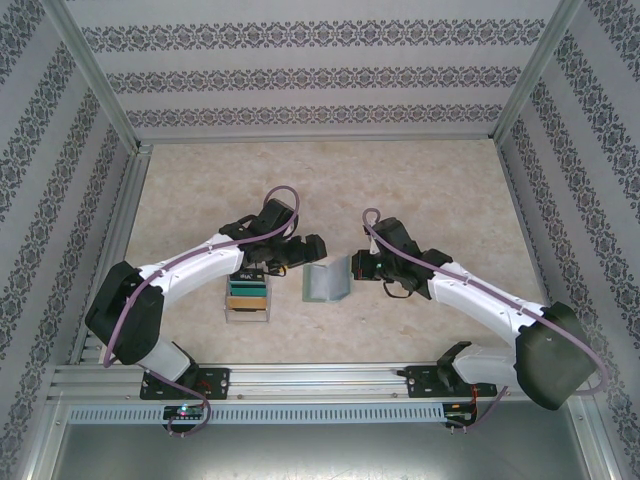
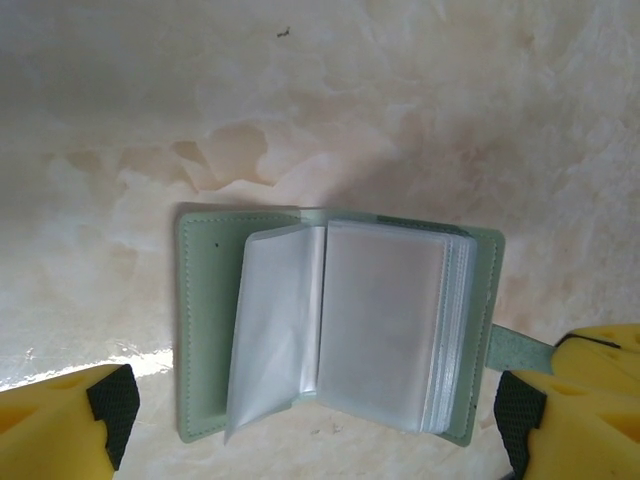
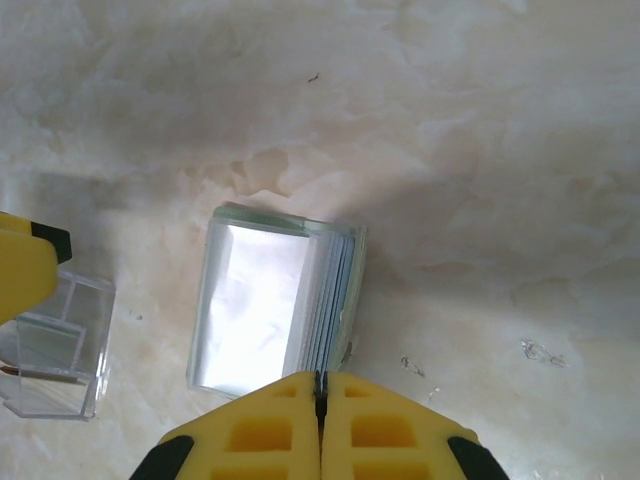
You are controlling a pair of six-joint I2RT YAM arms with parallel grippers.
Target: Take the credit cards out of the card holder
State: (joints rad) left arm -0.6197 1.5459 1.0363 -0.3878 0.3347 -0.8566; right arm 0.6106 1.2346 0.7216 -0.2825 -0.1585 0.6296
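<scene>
Card holder (image 1: 325, 283) lies open on the table (image 1: 400, 190), centre of the top view, between the two arm tips. In the left wrist view the card holder (image 2: 205, 330) sits mid-frame with the right half of its green cover raised. A stack of clear sleeves (image 2: 380, 320) fans up from the spine, one sleeve flopped left. A small green tab (image 2: 518, 350) sticks out of the right edge.

Left gripper (image 1: 300, 256) hovers over the holder's left side. Its jaws are spread wide, with yellow fingers (image 2: 60, 425) in the bottom corners of the wrist frame. They straddle the holder and clamp nothing.

Right gripper (image 1: 354, 268) is at the holder's right edge. In its wrist view the right gripper (image 3: 320, 400) has its jaws pressed together at bottom centre. A thin edge of the card holder (image 3: 260, 310) is pinched between them, likely the tab, though I can't see it clearly.

A clear tray (image 1: 247, 317) with coloured cards (image 1: 247, 291) sits just left of the holder, under the left arm. The tray (image 3: 50, 350) also shows at the lower left of the right wrist view.
</scene>
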